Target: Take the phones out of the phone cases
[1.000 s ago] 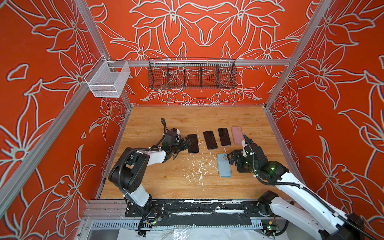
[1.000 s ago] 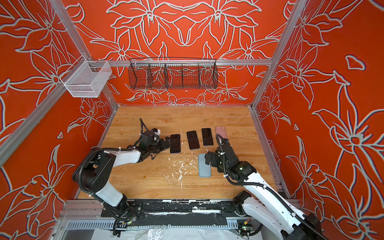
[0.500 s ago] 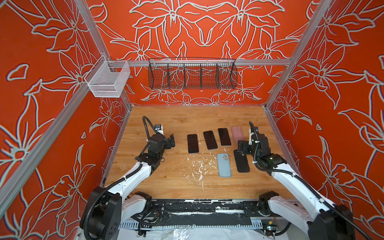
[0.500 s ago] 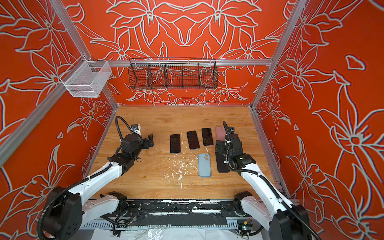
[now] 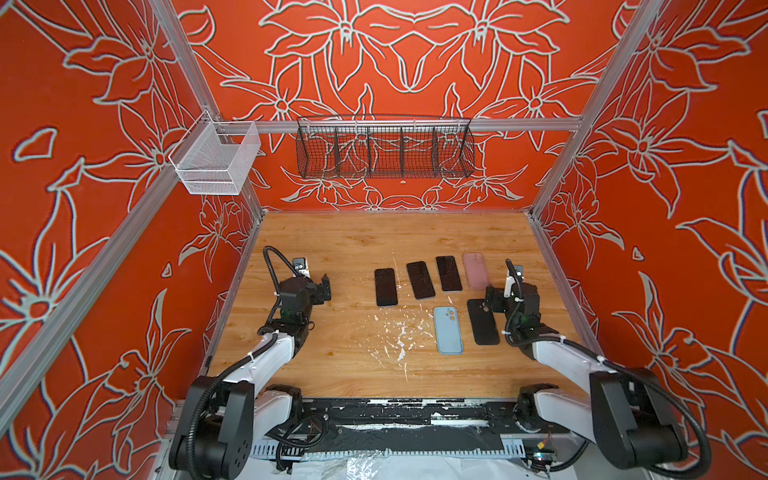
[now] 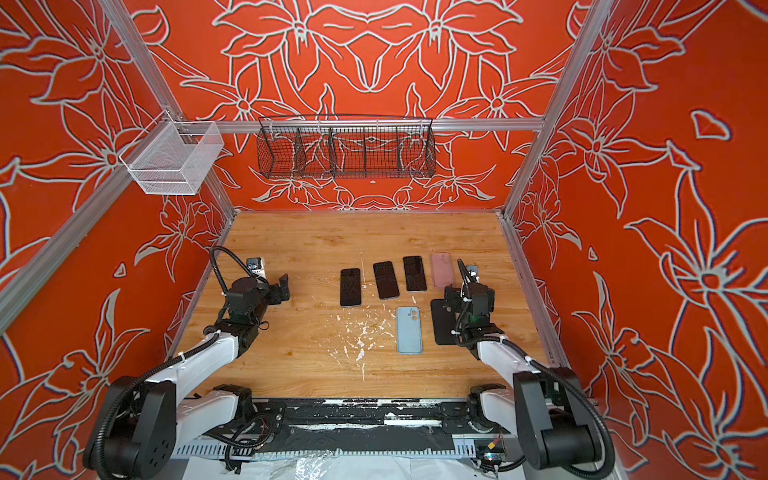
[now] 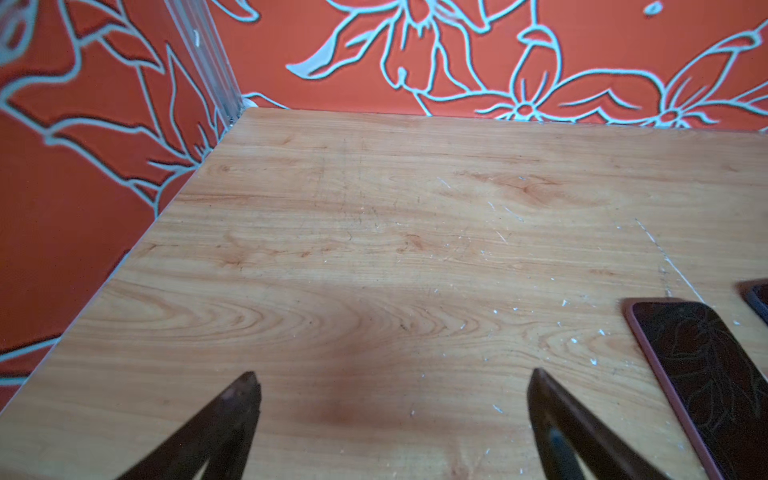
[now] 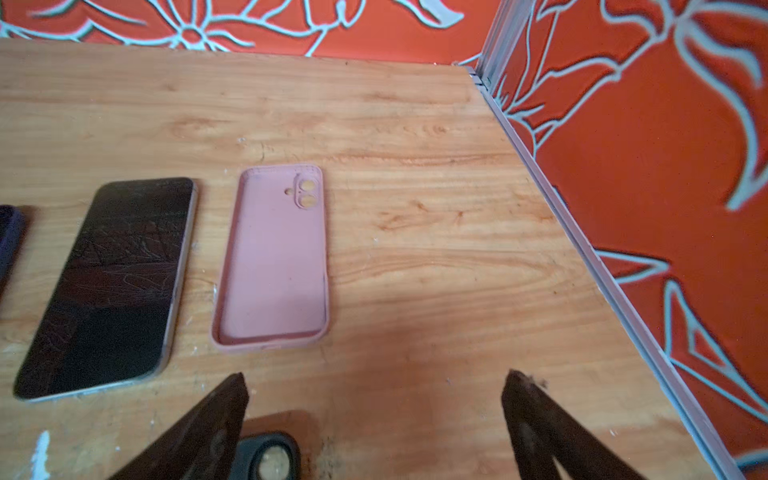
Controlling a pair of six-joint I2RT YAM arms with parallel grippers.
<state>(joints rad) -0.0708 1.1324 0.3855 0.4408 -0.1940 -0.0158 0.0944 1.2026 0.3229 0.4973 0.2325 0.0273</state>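
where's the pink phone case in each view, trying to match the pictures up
In a top view: pink case, right end of the far row.
In a top view: pink case, same place in the row.
Left wrist: not in it.
Right wrist: left of the picture's centre, hollow side up.
Shared landmark: the dark phone lying right beside it.
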